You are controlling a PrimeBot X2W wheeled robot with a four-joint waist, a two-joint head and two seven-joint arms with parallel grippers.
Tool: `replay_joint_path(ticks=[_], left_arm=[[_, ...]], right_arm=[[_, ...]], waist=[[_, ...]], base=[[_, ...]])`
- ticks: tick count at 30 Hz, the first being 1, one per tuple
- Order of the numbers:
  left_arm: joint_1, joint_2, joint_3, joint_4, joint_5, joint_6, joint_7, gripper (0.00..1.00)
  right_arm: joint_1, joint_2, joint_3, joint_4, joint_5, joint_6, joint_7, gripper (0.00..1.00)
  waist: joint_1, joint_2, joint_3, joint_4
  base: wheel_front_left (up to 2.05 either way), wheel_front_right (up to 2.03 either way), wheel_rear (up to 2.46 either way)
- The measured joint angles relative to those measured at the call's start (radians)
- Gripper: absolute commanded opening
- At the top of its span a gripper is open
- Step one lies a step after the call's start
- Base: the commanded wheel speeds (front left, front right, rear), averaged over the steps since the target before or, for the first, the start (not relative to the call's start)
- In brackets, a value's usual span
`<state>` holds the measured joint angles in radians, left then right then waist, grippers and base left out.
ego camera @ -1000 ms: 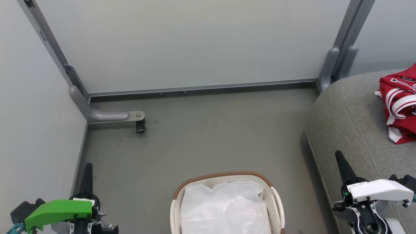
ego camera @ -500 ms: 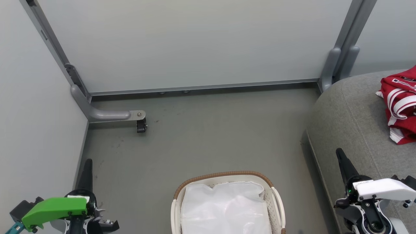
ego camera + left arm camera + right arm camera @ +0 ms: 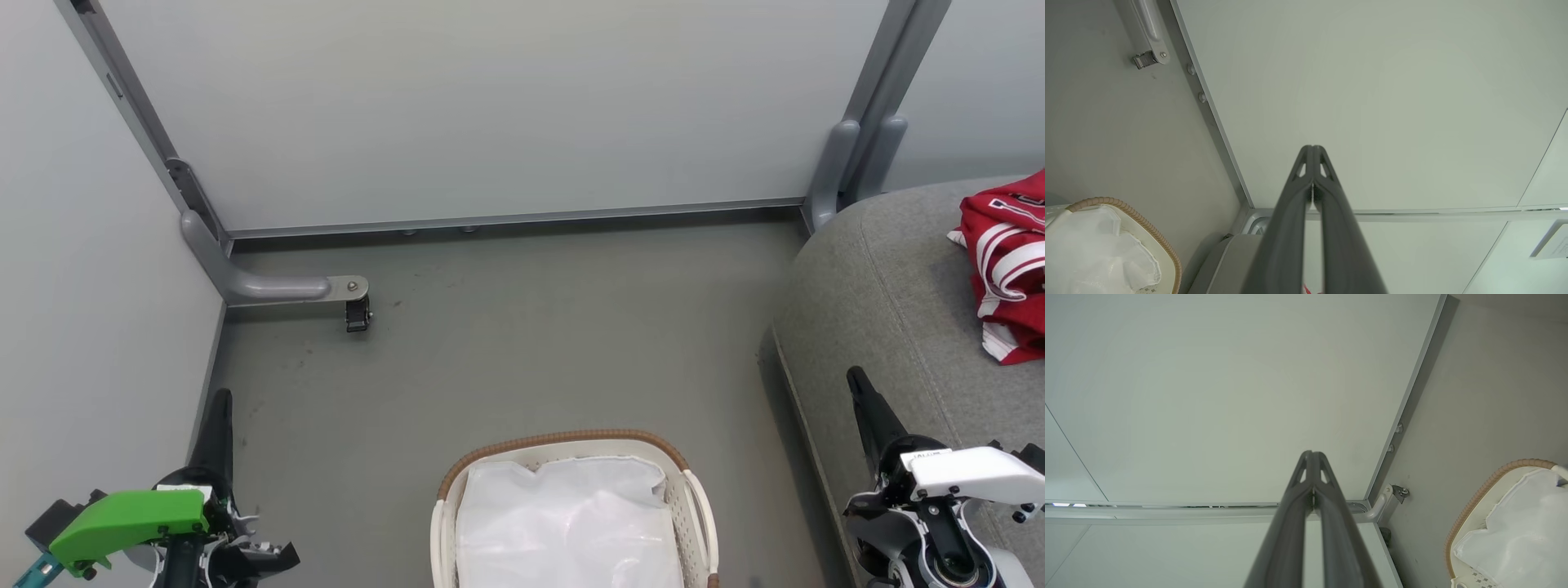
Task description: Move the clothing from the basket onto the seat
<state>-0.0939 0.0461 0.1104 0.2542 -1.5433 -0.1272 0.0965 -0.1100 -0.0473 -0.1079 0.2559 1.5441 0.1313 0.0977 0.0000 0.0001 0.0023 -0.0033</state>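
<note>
In the head view the clothing (image 3: 1008, 269) lies at 3 o'clock, a crumpled red heap with white stripes and some lettering. It rests on the seat (image 3: 882, 294) and is cut off by the picture's edge. The seat is a grey woven cushion with a rounded corner and a seam line, running from 2 to 5 o'clock. The basket (image 3: 563, 439) stands on the floor (image 3: 522, 351) at 6 o'clock, apart from the seat, its brown woven rim towards 12 o'clock. A white liner (image 3: 563, 523) lies rumpled inside it.

The left gripper (image 3: 222, 398) is at 8 o'clock, beside the side wall (image 3: 90, 327), with a green cover on its wrist. Its two dark fingers point to 12 o'clock and are pressed together with nothing between them. The right gripper (image 3: 856, 376) is at 4 o'clock, its tip showing against the seat's edge that faces the basket, with a white cover on its wrist. Its fingers too are closed on nothing, tips touching, as its own wrist view shows plainly.

A pale wall panel (image 3: 490, 106) stands across the far side from 10 to 1 o'clock. A small black caster (image 3: 357, 313) on a grey bracket sits at 9 o'clock. In the left wrist view the basket shows at 8 o'clock; in the right wrist view it shows at 4 o'clock, liner inside
</note>
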Motion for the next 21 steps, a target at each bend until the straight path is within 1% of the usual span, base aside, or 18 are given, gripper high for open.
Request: replay_joint_path(ticks=[10,21], left_arm=[[-0.006,0.000,0.003,-0.007,-0.067,-0.001,0.017,0.00],[-0.009,0.000,0.003,-0.008,-0.068,-0.001,0.018,0.00]], right_arm=[[0.000,0.000,-0.006,-0.009,0.065,0.000,0.017,0.00],[0.000,0.000,-0.006,-0.010,0.067,0.000,0.017,0.00]], waist=[[0.0000,-0.0001,0.001,0.003],[0.0000,0.0000,0.001,0.003]], base=[[0.00,0.00,0.00],[0.00,0.00,0.00]])
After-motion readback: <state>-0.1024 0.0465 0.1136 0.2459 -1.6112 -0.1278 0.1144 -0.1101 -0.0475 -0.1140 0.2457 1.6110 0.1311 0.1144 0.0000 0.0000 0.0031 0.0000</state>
